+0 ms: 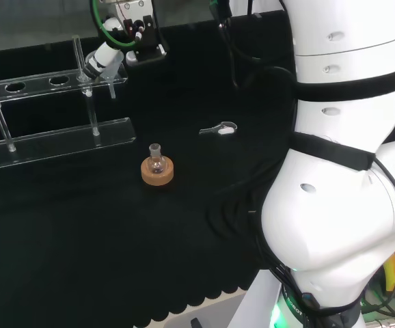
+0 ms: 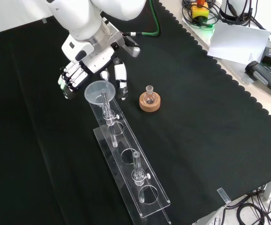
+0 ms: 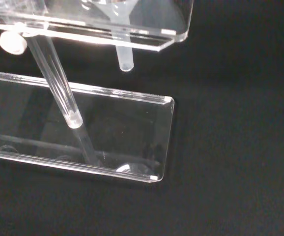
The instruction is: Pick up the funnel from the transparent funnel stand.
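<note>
Black cloth bench, upper left of front view: open hand [image 2: 77,75] nearing funnel [image 2: 99,91] on stand [image 2: 131,161], holding nothing; needs closing round rim next.

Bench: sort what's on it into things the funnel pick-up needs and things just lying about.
Needed:
funnel, seated in the stand's end hole
clear stand
hand, at the funnel

Lying about:
small flask on cork ring
small clear piece on the cloth
</note>
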### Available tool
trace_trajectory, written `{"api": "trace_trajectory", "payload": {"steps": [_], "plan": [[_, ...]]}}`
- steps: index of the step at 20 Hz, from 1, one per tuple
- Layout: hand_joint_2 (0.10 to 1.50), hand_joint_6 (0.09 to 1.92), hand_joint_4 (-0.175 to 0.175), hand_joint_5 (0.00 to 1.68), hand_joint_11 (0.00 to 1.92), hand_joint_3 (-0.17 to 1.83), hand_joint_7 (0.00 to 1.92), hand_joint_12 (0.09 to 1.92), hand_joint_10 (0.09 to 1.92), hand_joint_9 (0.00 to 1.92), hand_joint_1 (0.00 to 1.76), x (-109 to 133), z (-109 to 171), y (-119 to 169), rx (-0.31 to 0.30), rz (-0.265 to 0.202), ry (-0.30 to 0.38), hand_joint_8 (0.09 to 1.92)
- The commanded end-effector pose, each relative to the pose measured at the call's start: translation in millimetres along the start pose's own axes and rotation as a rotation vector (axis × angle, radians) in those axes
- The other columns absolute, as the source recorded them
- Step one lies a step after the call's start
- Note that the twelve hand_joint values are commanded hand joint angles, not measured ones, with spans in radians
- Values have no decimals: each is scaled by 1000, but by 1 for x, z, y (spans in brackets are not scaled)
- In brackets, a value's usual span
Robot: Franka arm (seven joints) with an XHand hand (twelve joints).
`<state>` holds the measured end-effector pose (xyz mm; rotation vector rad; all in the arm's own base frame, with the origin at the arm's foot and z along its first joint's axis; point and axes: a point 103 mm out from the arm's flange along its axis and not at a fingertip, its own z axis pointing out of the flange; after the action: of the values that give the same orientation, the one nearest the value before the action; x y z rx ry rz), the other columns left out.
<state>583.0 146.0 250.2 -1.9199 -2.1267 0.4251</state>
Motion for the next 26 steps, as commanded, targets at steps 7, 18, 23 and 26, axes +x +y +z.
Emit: {"api": "trace_trajectory", "payload": {"steps": [7,18,23,26], "plan": [[670,87,-47,36,0,5,195,547,784,1,499,1,10,5,2,5,-10,431],[703,87,-26,247,0,16,390,837,803,150,501,-7,13,9,-22,28,-8,474],[732,87,-8,364,0,30,522,890,759,239,520,-6,15,11,-27,36,-7,453],[737,87,-5,415,0,33,584,913,736,275,522,-7,16,12,-26,37,1,439]]}}
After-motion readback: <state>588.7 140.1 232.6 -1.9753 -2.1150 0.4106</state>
